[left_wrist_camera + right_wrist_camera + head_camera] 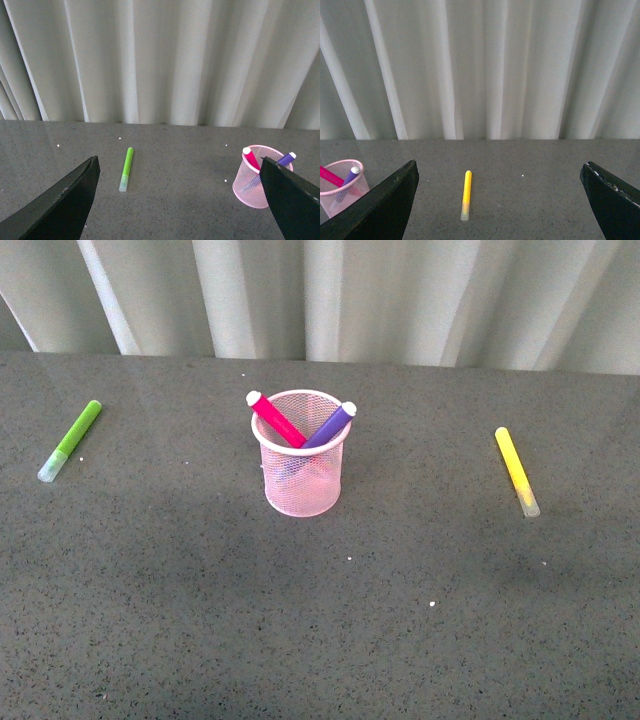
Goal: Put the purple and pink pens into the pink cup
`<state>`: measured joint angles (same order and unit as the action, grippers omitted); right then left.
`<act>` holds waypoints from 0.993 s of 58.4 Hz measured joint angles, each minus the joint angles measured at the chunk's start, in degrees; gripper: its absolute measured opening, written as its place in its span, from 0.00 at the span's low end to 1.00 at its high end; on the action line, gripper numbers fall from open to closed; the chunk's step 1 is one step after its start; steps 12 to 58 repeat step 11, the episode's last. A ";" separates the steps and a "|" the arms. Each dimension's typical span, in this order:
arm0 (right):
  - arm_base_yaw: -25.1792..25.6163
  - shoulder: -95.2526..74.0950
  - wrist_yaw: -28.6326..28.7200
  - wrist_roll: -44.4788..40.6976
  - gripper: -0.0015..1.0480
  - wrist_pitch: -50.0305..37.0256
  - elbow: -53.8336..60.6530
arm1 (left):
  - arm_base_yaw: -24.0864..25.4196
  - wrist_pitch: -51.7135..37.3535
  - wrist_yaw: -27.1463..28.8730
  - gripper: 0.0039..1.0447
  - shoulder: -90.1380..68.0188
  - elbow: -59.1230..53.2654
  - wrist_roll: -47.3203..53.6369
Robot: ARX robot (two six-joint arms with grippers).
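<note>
the light pink wire-mesh cylindrical cup [301, 454] stands upright mid-table on the dark grey speckled tabletop [320, 620]. inside it the magenta pink pen [276, 420] leans toward the left rim and the dark purple pen [331, 425] toward the right rim, their lower ends crossing behind the mesh. well apart to the left lies a lime-green marker [71, 440], and well apart to the right a yellow marker [516, 471]; nothing stands close around the cup. pale pleated curtains [320, 295] hang behind the table. the front view shows no arms. the left wrist view shows the left gripper [180, 200] with its black fingers spread wide and empty, framing the green marker. the right wrist view shows the right gripper [500, 200] likewise spread and empty, with the yellow marker between its fingers' lines.
</note>
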<state>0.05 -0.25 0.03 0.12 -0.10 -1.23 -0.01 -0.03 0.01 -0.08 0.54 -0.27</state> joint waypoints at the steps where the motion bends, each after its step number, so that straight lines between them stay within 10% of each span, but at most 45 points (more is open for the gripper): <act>1: 0.00 0.00 0.00 0.00 0.93 0.00 0.00 | 0.00 0.00 0.00 0.94 0.00 0.00 0.00; 58: 0.00 0.00 0.00 0.00 0.93 0.00 0.00 | 0.00 0.00 0.00 0.94 0.00 0.00 0.00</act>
